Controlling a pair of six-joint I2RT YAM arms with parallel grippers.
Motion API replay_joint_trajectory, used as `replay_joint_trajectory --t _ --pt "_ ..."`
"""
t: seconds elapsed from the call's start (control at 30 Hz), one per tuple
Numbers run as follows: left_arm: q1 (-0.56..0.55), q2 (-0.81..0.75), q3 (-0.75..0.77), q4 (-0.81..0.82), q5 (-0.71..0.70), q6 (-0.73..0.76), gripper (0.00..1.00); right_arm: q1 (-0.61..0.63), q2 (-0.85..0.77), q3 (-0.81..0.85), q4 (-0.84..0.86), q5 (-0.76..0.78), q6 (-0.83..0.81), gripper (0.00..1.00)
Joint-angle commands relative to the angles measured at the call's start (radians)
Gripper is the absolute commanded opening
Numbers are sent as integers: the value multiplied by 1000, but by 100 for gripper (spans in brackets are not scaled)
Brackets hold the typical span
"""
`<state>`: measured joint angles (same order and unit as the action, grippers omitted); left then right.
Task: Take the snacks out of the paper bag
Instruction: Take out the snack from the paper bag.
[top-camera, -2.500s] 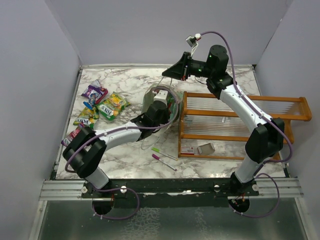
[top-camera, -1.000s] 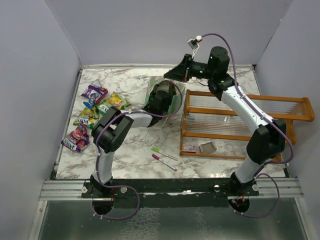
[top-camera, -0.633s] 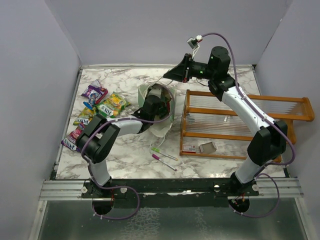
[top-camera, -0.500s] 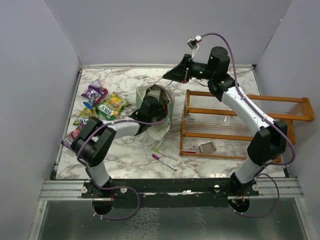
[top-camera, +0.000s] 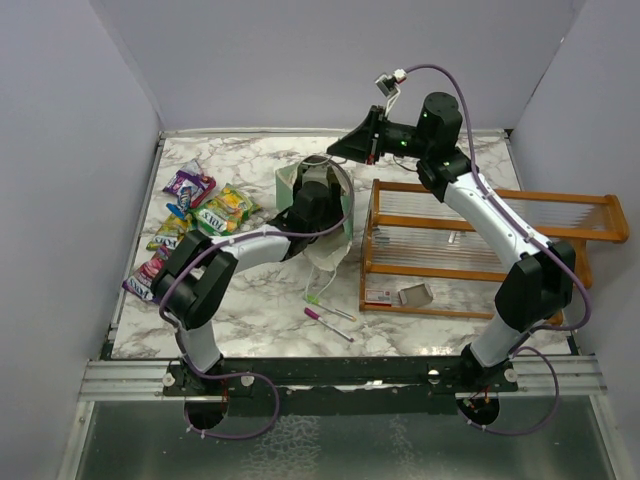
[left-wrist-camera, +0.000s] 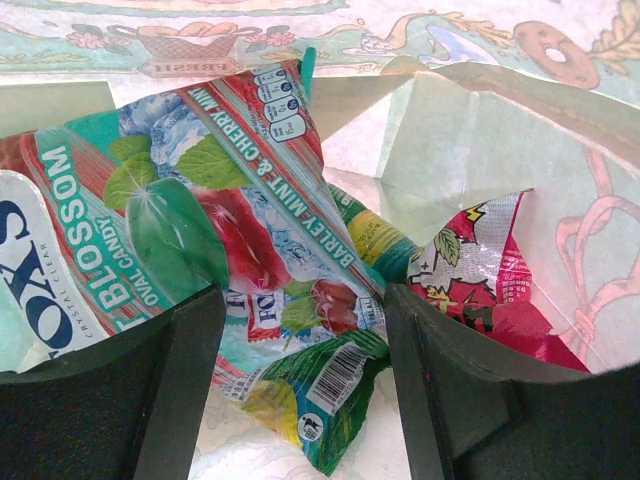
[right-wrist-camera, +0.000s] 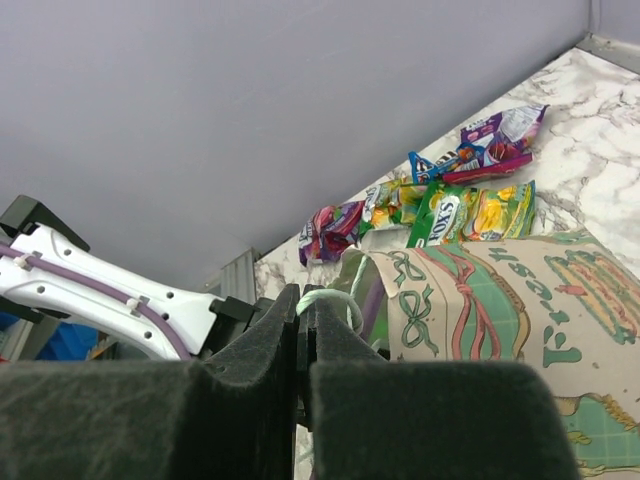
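Observation:
The paper bag (top-camera: 338, 212) stands mid-table, and my left gripper (top-camera: 314, 196) reaches down into its mouth. In the left wrist view the left gripper (left-wrist-camera: 300, 400) is open inside the paper bag (left-wrist-camera: 480, 130). A teal and green Fox's snack packet (left-wrist-camera: 230, 250) lies between the fingers (left-wrist-camera: 450, 400), with a red packet (left-wrist-camera: 480, 290) at its right. My right gripper (top-camera: 345, 148) (right-wrist-camera: 305, 305) is shut on the bag's string handle (right-wrist-camera: 330, 297), held above the bag (right-wrist-camera: 500, 290). Several snacks (top-camera: 200, 210) (right-wrist-camera: 440, 195) lie on the table's left.
An orange wooden rack (top-camera: 470, 245) stands right of the bag, with a small card (top-camera: 412, 296) at its front. Two pens (top-camera: 330, 312), one green and one pink, lie in front of the bag. Walls close in the table on three sides.
My left gripper's jaws have gone from shut to open inside the bag. The bag swung left and then stood back up. The right gripper kept its hold on the handle.

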<state>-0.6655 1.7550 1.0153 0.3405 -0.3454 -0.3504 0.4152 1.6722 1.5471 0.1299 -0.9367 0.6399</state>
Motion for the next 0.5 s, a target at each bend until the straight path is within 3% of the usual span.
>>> replay_joint_trajectory --t 0.0,0.33,0.47 --pt "-10 38 95 36 -133 -64 69 4 -32 -5 40 -31 21 1" --pt "-11 102 148 20 -192 -110 69 7 -37 -7 45 -34 26 1" --pt "-11 49 117 37 -35 -84 64 7 -44 -15 28 -18 8 1"
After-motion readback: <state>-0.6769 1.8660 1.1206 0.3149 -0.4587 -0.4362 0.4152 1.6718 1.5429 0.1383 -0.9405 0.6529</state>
